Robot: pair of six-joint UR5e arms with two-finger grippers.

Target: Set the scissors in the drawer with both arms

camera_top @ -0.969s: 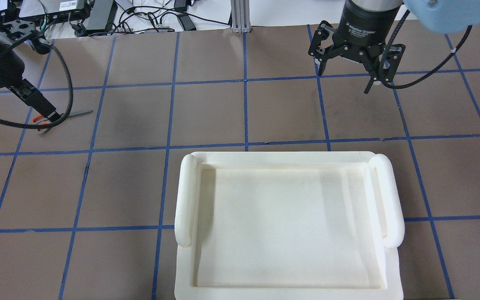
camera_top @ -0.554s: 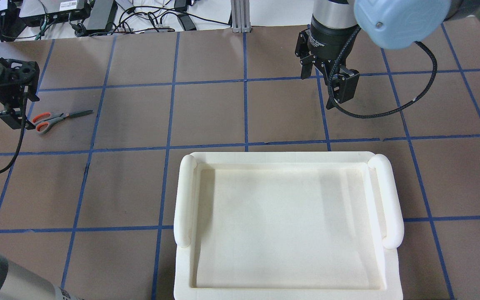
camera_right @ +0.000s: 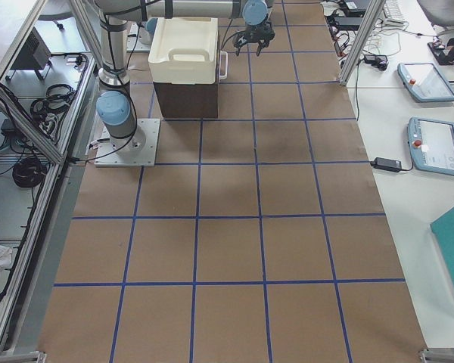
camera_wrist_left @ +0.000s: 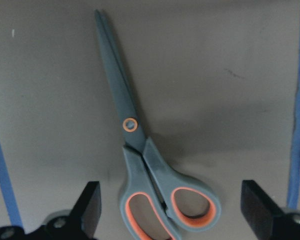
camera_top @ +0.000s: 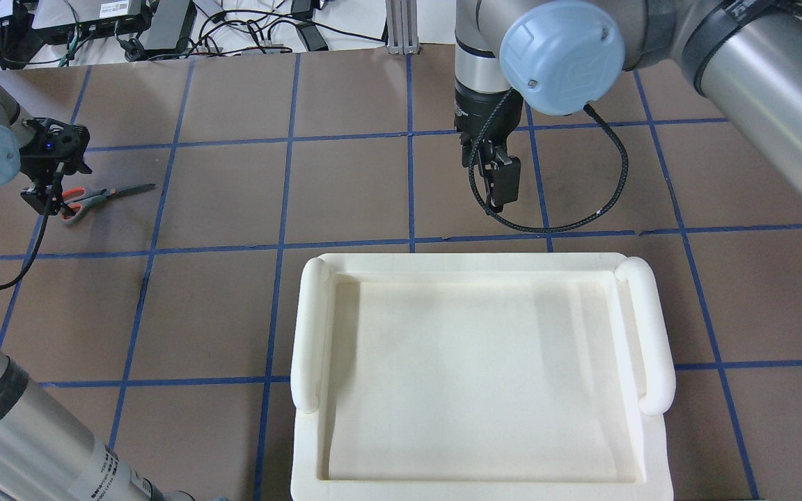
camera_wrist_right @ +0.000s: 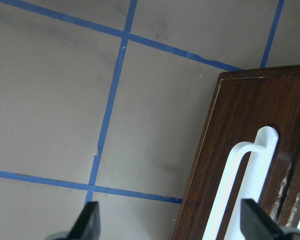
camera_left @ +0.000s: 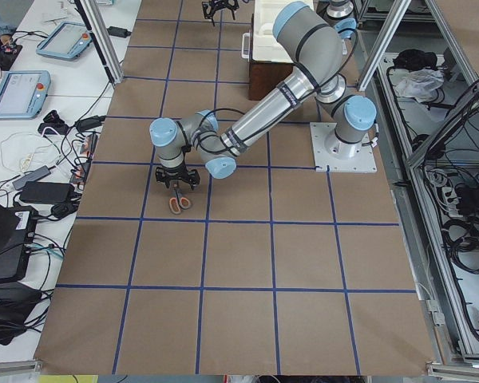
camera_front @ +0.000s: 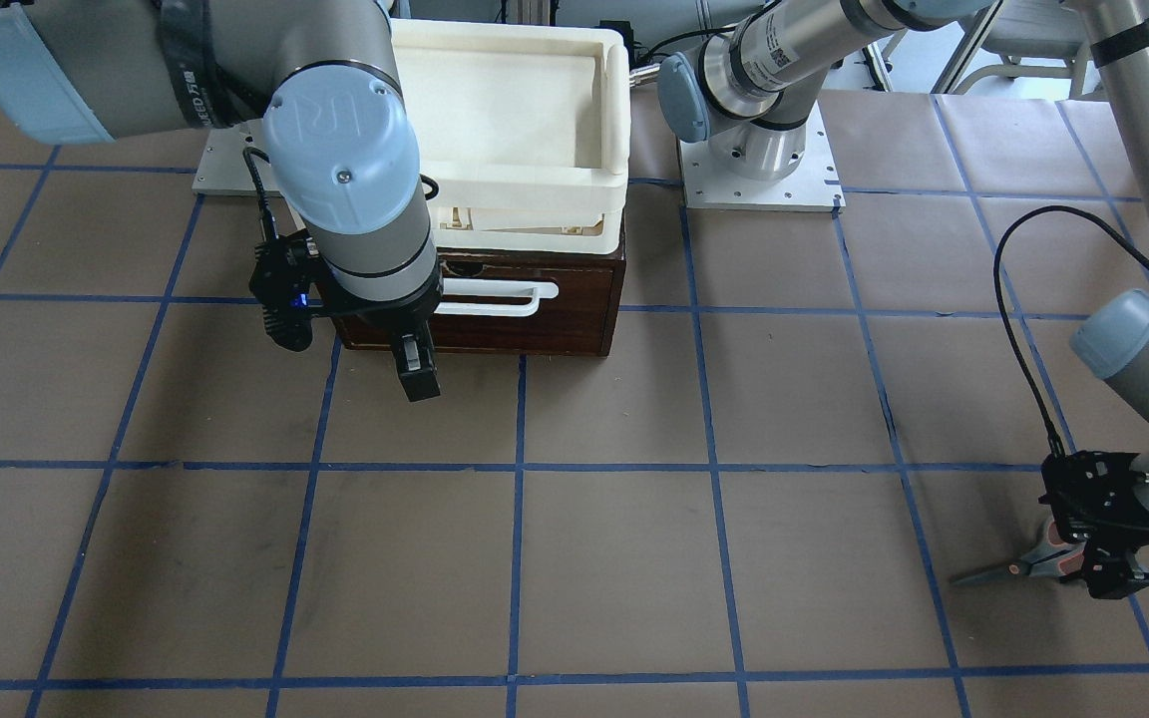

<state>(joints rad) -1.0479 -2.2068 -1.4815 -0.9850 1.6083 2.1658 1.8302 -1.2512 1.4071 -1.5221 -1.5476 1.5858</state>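
The scissors [camera_top: 105, 195] lie flat on the brown table at the far left, blades closed. They also show in the front view [camera_front: 1018, 568] and the left wrist view [camera_wrist_left: 140, 150]. My left gripper [camera_wrist_left: 172, 215] is open just above them, one finger on each side of the orange-lined handles. It shows in the overhead view [camera_top: 53, 198] too. My right gripper [camera_front: 415, 369] is open and empty in front of the drawer [camera_front: 555, 329], by the left end of its white handle [camera_front: 495, 297]. The drawer looks shut. The right wrist view shows its brown front [camera_wrist_right: 240, 125] and handle [camera_wrist_right: 240, 185].
A cream-white foam tray [camera_top: 477, 263] sits on top of the drawer box and hides the drawer from overhead. Blue tape lines grid the table. Cables and electronics [camera_top: 164, 28] lie beyond the far edge.
My right gripper has moved left and nearer the tray, and has turned. My left gripper has turned and now sits over the scissors' handles. The scissors have not moved.
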